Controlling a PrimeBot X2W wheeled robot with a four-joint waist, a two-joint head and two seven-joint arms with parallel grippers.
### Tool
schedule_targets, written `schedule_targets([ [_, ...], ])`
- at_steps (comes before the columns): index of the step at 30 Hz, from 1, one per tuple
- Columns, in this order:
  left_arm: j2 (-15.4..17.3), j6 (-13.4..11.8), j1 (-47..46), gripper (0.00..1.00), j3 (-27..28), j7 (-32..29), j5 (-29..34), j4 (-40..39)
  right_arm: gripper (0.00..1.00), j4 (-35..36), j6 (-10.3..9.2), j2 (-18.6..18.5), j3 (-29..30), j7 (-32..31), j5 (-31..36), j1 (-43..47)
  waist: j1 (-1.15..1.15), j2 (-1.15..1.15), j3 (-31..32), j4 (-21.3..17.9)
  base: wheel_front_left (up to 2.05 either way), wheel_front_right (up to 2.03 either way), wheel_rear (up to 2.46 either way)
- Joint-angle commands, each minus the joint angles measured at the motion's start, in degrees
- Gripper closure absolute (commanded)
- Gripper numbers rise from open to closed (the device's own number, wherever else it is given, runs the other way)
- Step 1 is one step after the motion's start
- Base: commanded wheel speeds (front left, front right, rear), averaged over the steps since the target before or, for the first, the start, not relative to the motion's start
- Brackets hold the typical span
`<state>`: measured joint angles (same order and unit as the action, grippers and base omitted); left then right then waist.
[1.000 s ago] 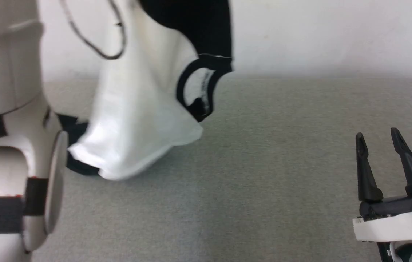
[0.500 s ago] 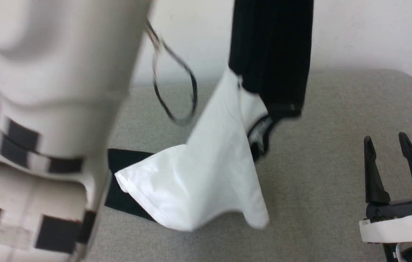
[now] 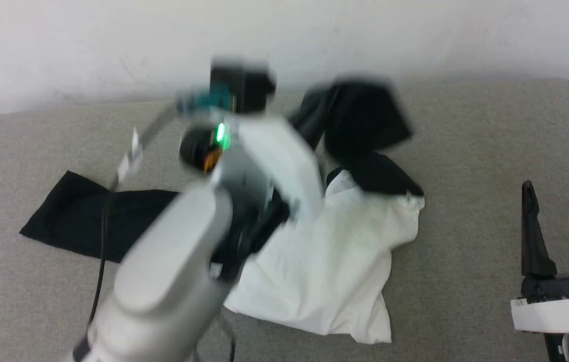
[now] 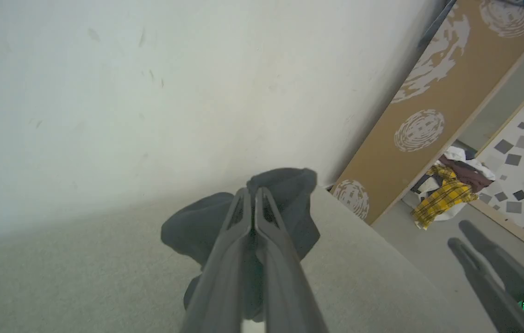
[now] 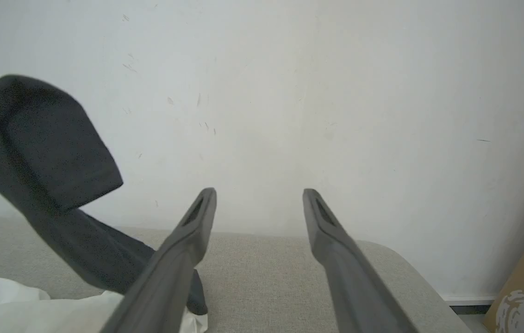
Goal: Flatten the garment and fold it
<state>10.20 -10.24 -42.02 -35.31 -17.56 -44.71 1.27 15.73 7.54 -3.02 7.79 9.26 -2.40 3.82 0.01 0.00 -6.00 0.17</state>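
Earlier hanging, garment (image 3: 335, 261) now lies crumpled on grey table (image 3: 465, 151); left gripper (image 4: 253, 192) clamps its black sleeve (image 3: 360, 115); right gripper (image 3: 556, 188) apart.

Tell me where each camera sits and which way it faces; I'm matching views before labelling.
Head view: on the head, looking down at the garment on the grey surface; blurred left arm and open right tool show.
Left wrist view: on the left wrist, looking along the shut left tool, which grips the black sleeve, toward the wall.
Right wrist view: on the right wrist, looking along its open fingers toward that wall.
Shared: both wrist views show the sleeve and the brown board.
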Motion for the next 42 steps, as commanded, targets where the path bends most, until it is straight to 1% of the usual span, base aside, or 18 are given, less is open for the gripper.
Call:
schedule_targets([
  [1,1.3,-0.7,3.6,1.0,-1.0,0.9,1.2,-1.0,0.0,0.4,-0.05,0.1,0.2,-0.2,0.4,0.2,-0.01,0.0,-0.6,0.0,0.0,0.0,0.0],
  [4,4.3,-1.7,11.7,1.0,-4.1,2.2,3.3,-2.2,0.0,0.9,-0.05,0.1,0.6,-0.7,0.5,0.5,-0.01,0.0,-1.1,-0.1,0.0,0.0,0.0],
  [7,6.8,-2.7,17.8,1.0,-7.4,2.4,5.4,-1.7,0.0,1.4,-0.05,0.1,0.7,-1.1,0.6,0.9,-0.01,0.0,-1.4,-0.2,0.0,0.0,0.0],
  [11,7.0,-4.0,23.0,1.0,-9.5,2.6,5.5,0.4,0.0,2.0,-0.05,0.1,0.6,-1.6,0.7,1.0,-0.01,0.0,-1.5,-0.4,0.0,0.0,0.0],
  [12,7.0,-4.2,23.5,0.8,-9.8,2.8,5.6,0.9,0.0,2.0,-0.05,0.1,0.6,-1.7,0.7,0.9,-0.01,0.0,-1.5,-0.4,0.0,0.0,0.0],
  [13,6.9,-4.4,23.8,0.31,-9.8,3.3,5.7,1.4,0.0,2.0,-0.05,0.1,0.5,-1.9,0.7,0.8,-0.01,0.0,-1.4,-0.5,0.0,0.0,0.0],
  [14,6.7,-4.5,24.0,0.0,-9.8,3.8,5.9,1.8,0.0,2.0,-0.05,0.1,0.4,-2.0,0.8,0.8,-0.01,0.0,-1.2,-0.6,0.0,0.0,0.0],
  [17,5.9,-4.8,24.0,0.0,-8.7,5.8,5.5,1.8,0.0,1.9,-0.05,0.1,0.1,-2.4,0.8,0.8,-0.01,0.0,-0.4,-1.0,0.0,0.0,0.0],
  [20,6.0,-5.2,23.7,0.0,-6.8,8.6,5.5,0.0,0.0,2.0,-0.05,0.1,0.0,-2.6,0.8,1.1,-0.01,0.0,0.5,-1.4,0.0,0.0,0.0],
  [23,7.0,-6.2,23.7,0.0,-3.9,12.8,6.3,-3.8,0.0,2.2,-0.05,0.1,0.2,-2.8,0.8,1.6,-0.01,0.0,1.3,-1.9,0.0,0.0,0.0],
  [25,8.6,-7.3,23.9,0.0,-1.9,16.3,8.0,-7.0,0.0,2.4,-0.05,0.1,0.3,-2.9,0.8,2.1,-0.01,0.0,1.8,-2.1,0.0,0.0,0.0],
  [26,9.5,-8.1,24.3,0.0,-0.6,18.3,9.0,-8.5,0.0,2.5,-0.05,0.1,0.4,-3.0,0.7,2.4,-0.01,0.0,2.0,-2.2,0.0,0.0,0.0],
  [29,13.1,-11.9,26.6,0.0,2.6,23.9,13.6,-12.6,0.0,2.5,-0.05,0.1,0.7,-3.0,0.6,3.2,-0.01,0.0,2.5,-2.4,0.0,0.0,0.0],
  [31,15.1,-14.4,29.4,0.0,4.6,27.0,15.6,-15.1,0.0,2.2,-0.05,0.1,0.9,-2.9,0.4,3.8,-0.01,0.0,2.8,-2.4,0.0,0.0,0.0],
  [33,17.5,-16.1,32.7,0.0,5.4,28.9,17.9,-17.0,0.0,1.9,-0.05,0.1,1.0,-2.6,0.2,4.5,-0.01,0.0,3.1,-2.3,0.0,0.0,0.0],
  [34,18.2,-17.0,34.6,0.0,5.8,29.7,18.7,-18.0,0.0,1.7,-0.05,0.1,1.1,-2.5,0.0,4.9,-0.01,0.0,3.3,-2.2,0.0,0.0,0.0],
  [39,20.6,-19.9,44.9,0.0,6.3,31.7,21.0,-20.3,0.0,0.7,-0.05,0.1,1.2,-1.6,-0.6,7.0,-0.01,0.0,4.4,-1.6,0.0,0.0,0.0],
  [42,20.2,-20.7,50.5,0.0,6.9,32.2,20.3,-20.0,0.0,0.2,-0.05,0.1,1.5,-1.4,-1.2,9.2,-0.01,0.0,5.3,-0.9,0.0,0.0,0.0],
])
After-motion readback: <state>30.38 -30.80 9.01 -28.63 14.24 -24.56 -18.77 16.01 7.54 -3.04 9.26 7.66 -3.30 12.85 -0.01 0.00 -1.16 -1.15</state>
